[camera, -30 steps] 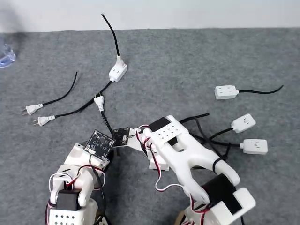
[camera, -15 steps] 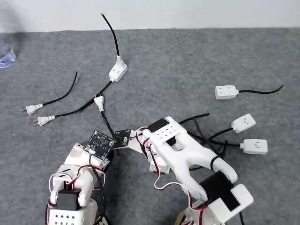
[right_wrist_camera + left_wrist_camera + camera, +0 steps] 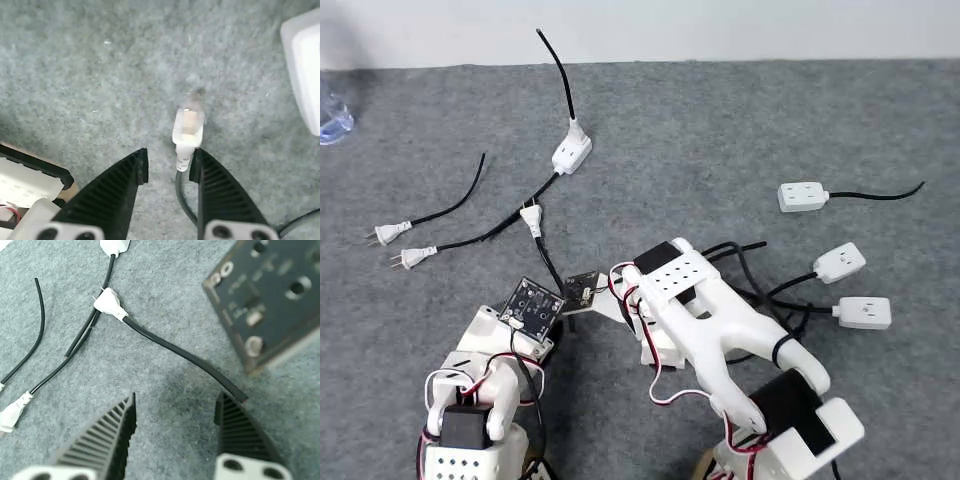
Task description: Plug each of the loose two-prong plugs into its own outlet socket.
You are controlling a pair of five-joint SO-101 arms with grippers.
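Between the fingertips of my open right gripper [image 3: 169, 155] lies a white two-prong plug [image 3: 188, 130] on grey carpet, close to one finger, its black cable running back between the jaws. My left gripper [image 3: 176, 399] is open over bare carpet, short of another white plug [image 3: 108, 302] and its black cable [image 3: 180, 352]. From above, that plug [image 3: 531, 217] sits mid-table. Two more plugs [image 3: 382, 234] [image 3: 410, 258] lie at the left. One outlet [image 3: 570, 153] lies behind them, and three outlets [image 3: 800, 195] [image 3: 840, 262] [image 3: 863, 312] lie at the right.
Black cables [image 3: 750, 285] tangle beside the right arm [image 3: 720, 330]. The right arm's camera board [image 3: 270, 295] hangs close above the left gripper's cable. A white block [image 3: 305, 70] sits near the right gripper's plug. A clear object [image 3: 332, 118] stands at the far left edge.
The right arm has shifted slightly upward over the tangled cables. The left arm, the plugs and the outlets have not moved.
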